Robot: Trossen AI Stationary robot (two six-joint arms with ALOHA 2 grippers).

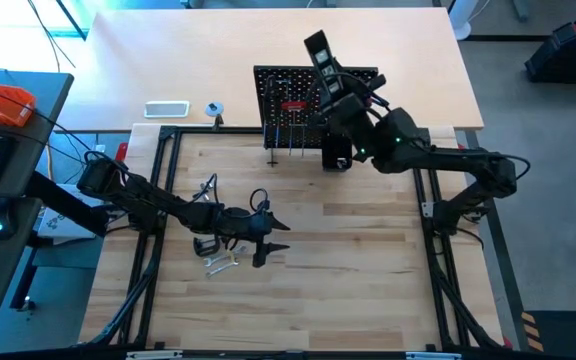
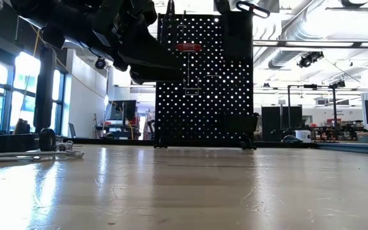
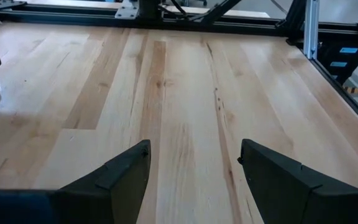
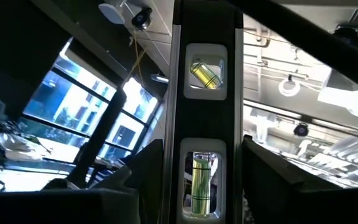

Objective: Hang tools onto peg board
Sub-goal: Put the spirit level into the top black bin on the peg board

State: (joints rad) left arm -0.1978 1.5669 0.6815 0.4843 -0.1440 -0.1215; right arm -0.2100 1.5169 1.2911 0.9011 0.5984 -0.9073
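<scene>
Gripping black-and-silver bar (image 4: 204, 106) in right pincer (image 1: 340, 100), jaws closed on it, long axis upright, just in front of peg board (image 1: 288, 85). Left pincer (image 1: 268, 238) partly open, empty, beside remaining tools (image 1: 218, 262) on counter (image 1: 348, 290), well apart from peg board.

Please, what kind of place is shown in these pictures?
Probably a robotics lab or workshop. Two robot arms work at a wooden table with an upright peg board for tools. Behind it the low view shows exposed ceiling ducts, large windows and benches with equipment.
</scene>
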